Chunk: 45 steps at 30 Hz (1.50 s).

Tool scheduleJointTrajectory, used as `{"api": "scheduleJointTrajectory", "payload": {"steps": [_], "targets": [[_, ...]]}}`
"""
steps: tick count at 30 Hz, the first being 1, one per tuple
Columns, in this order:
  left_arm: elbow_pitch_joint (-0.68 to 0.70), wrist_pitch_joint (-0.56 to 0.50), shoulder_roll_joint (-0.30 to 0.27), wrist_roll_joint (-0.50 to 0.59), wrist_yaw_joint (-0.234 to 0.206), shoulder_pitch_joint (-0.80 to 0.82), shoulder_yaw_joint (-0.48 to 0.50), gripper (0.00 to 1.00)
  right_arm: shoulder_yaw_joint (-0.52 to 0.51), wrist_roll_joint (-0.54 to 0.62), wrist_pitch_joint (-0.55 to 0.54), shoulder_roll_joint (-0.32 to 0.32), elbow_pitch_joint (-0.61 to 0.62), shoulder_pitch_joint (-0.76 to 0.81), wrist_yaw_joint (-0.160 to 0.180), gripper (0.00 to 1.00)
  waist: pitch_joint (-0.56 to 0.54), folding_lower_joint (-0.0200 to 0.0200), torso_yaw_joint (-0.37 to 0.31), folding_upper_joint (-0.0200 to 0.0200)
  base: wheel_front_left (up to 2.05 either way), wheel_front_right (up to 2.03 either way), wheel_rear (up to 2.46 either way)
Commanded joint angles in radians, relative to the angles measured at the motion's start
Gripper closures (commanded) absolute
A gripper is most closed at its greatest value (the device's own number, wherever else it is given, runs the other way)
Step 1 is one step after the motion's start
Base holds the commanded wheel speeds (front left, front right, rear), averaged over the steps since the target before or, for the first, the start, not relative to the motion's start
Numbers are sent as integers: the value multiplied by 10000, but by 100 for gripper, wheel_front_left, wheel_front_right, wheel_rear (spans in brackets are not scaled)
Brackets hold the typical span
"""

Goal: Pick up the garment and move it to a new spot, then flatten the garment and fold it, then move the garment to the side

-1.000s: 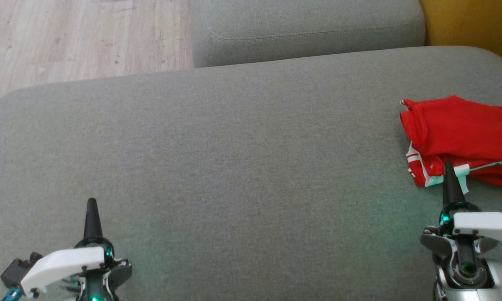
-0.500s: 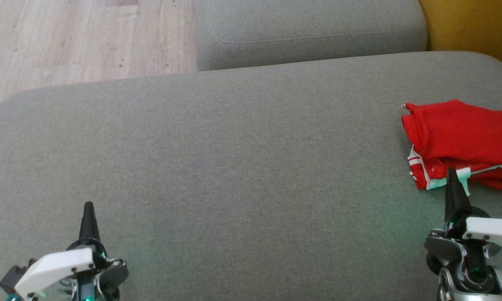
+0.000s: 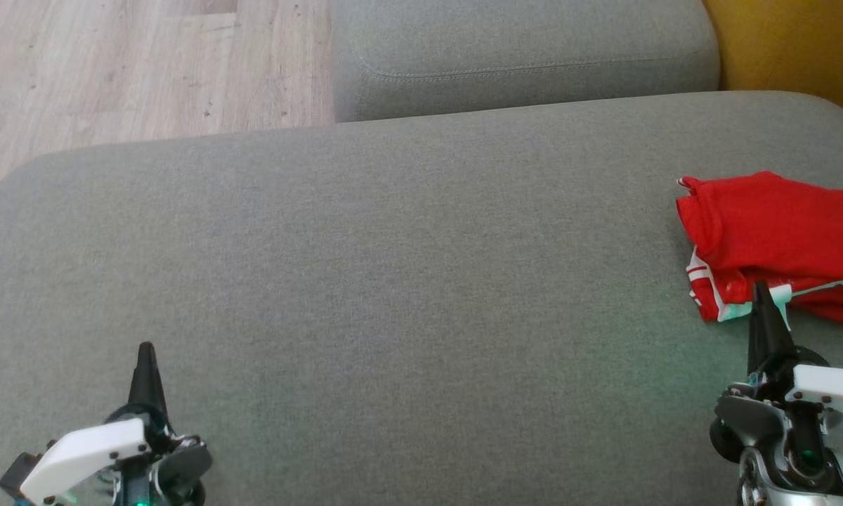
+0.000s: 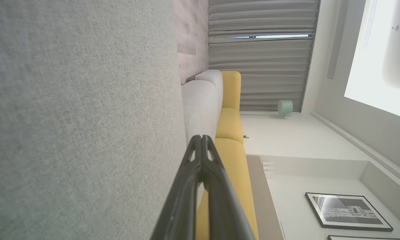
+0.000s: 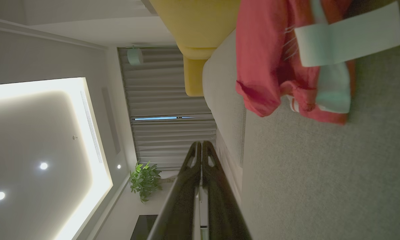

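The garment (image 3: 773, 232), red with white trim, lies in a folded bundle at the right end of the grey sofa seat (image 3: 393, 281). The head view's right edge cuts it off, so its full extent cannot be told.

Right gripper (image 3: 760, 289): jaws fully closed, nothing held. In the head view its tip overlaps the garment's near hem, hiding any gap. The right wrist view shows bare seat between tip and cloth, and a white strip (image 5: 348, 33) on the garment.

Left gripper (image 3: 145, 349): jaws fully closed, empty, over bare seat, well apart from the garment.
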<state>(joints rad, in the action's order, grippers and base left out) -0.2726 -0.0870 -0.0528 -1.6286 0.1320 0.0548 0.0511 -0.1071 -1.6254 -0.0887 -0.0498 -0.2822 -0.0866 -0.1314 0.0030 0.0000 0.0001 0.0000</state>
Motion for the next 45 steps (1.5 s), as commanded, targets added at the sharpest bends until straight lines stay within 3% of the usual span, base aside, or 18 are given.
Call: {"api": "scheduleJointTrajectory", "payload": {"steps": [1, 45], "targets": [[285, -49, -168, -22, -13, 509, 360, 100, 174, -33, -52, -180, 388, -191, 7, 100, 1, 0, -1, 0, 0, 0, 0], [280, -145, -83, 79, -13, 519, 480, 100, 63, 60, -141, -102, 381, -201, 7, 100, 1, 0, -1, 0, 0, 0, 0]]}}
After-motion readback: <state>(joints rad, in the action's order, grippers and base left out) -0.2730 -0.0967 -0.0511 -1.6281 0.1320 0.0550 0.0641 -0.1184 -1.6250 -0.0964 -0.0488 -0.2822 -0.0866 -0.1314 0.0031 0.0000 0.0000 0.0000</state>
